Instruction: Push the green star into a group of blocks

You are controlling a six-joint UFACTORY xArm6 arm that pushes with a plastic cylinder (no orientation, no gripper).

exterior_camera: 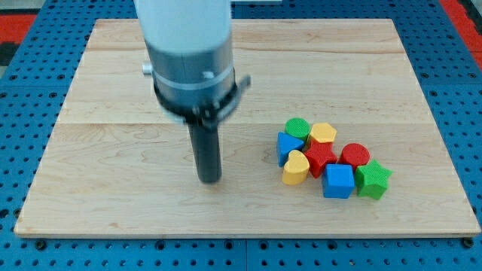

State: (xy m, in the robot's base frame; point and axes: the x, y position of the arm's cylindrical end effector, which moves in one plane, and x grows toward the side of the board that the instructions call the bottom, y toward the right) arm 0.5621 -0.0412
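Observation:
The green star [373,179] lies at the right end of a cluster on the wooden board [113,173], touching the blue cube [339,181] and the red round block [355,155]. The cluster also holds a red star [321,158], a yellow heart [295,168], a blue block [287,144], a green round block [297,127] and a yellow hexagon [323,134]. My tip [209,179] stands on the board well to the left of the cluster, touching no block.
The arm's white and grey body [190,53] hangs over the board's upper left middle. A blue pegboard surface [30,105] surrounds the board on all sides.

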